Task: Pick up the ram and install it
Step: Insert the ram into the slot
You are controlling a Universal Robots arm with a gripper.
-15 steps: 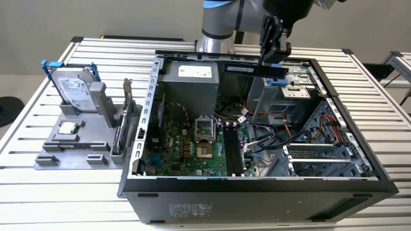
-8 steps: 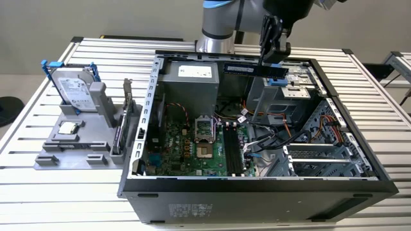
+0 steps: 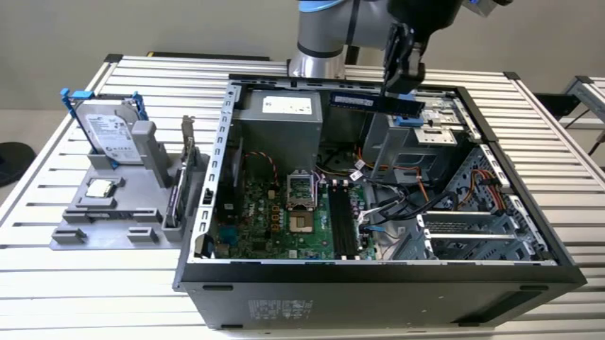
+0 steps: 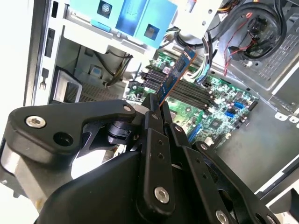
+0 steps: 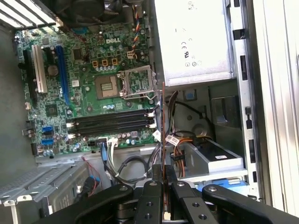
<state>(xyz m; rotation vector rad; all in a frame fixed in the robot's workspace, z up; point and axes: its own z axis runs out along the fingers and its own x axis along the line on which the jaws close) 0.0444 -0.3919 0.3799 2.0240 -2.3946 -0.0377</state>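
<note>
One gripper [image 3: 404,88] is clamped on the ram [image 3: 364,101], holding it above the open computer case [image 3: 224,149]. In the first wrist view the ram [image 5: 162,116] shows edge-on beside the motherboard's memory slots [image 5: 110,125].

an open black computer case [image 3: 378,276] lies on a slatted metal table [image 3: 85,283], its green motherboard [image 3: 283,227] and silver power supply [image 3: 274,124] exposed. at the exterior view's left, a grey holder [image 3: 142,232] carries a hard drive [image 3: 109,131] with blue brackets and a small square processor [image 3: 100,188].
</note>
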